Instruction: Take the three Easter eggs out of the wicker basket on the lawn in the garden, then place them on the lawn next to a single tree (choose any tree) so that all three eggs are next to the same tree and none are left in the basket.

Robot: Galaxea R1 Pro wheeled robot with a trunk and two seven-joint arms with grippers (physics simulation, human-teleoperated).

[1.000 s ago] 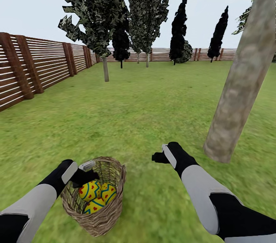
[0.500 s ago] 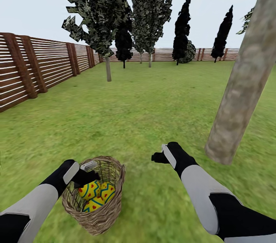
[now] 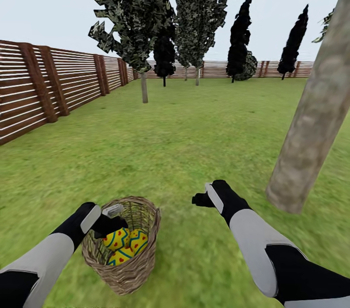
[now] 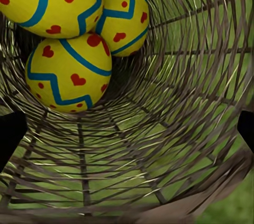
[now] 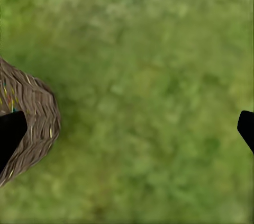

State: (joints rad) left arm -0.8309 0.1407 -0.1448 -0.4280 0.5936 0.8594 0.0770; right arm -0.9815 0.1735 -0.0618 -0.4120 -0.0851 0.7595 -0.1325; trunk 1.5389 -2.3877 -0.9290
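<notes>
The wicker basket (image 3: 132,274) stands on the lawn (image 3: 184,143) at the lower left, with three yellow Easter eggs (image 3: 125,242) inside. In the left wrist view the eggs (image 4: 69,73) lie piled against the basket's woven wall (image 4: 159,144). My left gripper (image 3: 115,218) sits just inside the basket's rim, beside the eggs; its fingers (image 4: 10,134) are wide apart, open and holding nothing. My right gripper (image 3: 201,194) hovers open over bare grass (image 5: 148,75) to the right of the basket (image 5: 32,113). A thick grey-brown tree (image 3: 311,128) trunk rises at the right.
A brown slat fence (image 3: 39,94) runs along the left and the far side. A thin-trunked leafy tree (image 3: 144,87) and dark cypress-like trees (image 3: 240,36) stand far back. Open grass lies between the basket and the thick trunk.
The whole picture has slid to the right, so the camera has moved. Both arms and the basket keep almost the same place in the view.
</notes>
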